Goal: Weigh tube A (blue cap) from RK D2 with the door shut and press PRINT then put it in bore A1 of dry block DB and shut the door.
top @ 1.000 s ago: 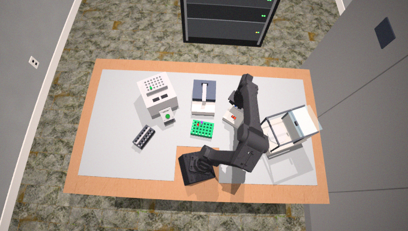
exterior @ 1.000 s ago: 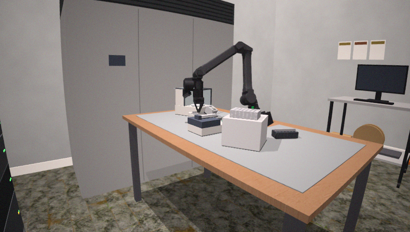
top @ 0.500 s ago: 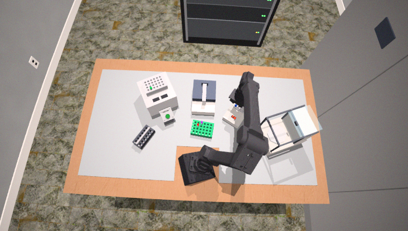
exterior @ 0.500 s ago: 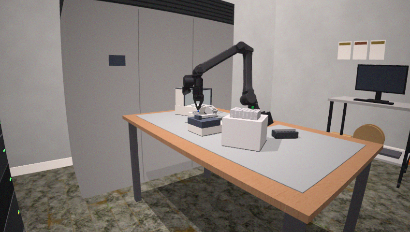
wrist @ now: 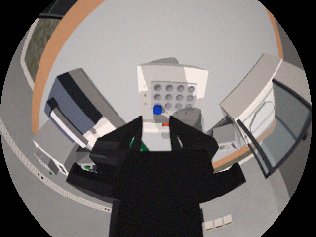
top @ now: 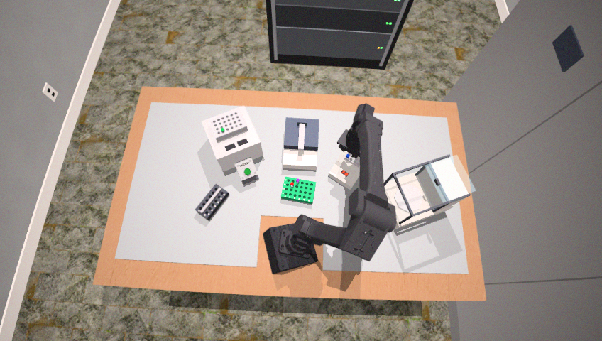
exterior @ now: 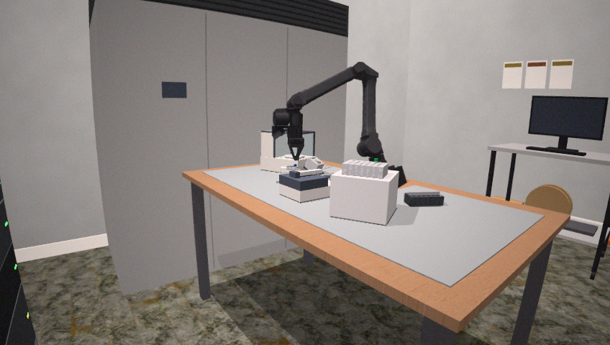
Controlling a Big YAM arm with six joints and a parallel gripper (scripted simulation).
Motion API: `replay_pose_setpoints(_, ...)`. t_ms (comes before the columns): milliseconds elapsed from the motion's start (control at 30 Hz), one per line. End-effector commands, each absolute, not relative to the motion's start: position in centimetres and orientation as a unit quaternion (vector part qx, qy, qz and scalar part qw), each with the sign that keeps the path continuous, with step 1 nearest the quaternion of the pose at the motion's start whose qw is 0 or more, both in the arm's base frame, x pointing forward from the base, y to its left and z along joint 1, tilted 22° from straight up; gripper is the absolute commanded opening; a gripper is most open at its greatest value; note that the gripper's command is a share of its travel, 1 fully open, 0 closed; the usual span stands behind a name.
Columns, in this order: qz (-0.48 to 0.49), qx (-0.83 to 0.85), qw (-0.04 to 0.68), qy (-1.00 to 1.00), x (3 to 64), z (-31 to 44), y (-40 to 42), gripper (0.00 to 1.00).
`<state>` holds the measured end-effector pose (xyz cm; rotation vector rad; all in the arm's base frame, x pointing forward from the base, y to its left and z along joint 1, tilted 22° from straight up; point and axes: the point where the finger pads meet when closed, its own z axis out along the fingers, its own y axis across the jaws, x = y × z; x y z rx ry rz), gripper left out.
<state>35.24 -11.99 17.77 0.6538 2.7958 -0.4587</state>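
One blue cap (top: 348, 156) (exterior: 295, 165) (wrist: 157, 110) — below open gripper (top: 347, 143) (exterior: 296, 158) (wrist: 155, 118)

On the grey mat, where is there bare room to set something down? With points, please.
The mat (top: 160, 168) is bare left of the white mixer (top: 243, 158) and the black block (top: 212, 202), and behind the dry block (top: 343, 174). It is crowded at the centre, between the mixer, the green rack (top: 298, 190) and the spectrophotometer (top: 297, 143).

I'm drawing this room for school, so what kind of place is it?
It looks like a science lab, maybe. There's a green rack with little tubes in it, a glass-sided weighing box, and a tall dark cabinet with tiny lights.
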Motion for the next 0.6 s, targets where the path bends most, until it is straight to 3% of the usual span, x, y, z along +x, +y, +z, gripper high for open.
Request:
replay_pose_setpoints(0, -0.156, 0.230, 0.146, 0.949, 36.7, 20.6, -11.8, 0.36)
replay_pose_setpoints(567, -0.156, 0.229, 0.138, 0.951, 35.8, 22.1, -10.8, 0.36)
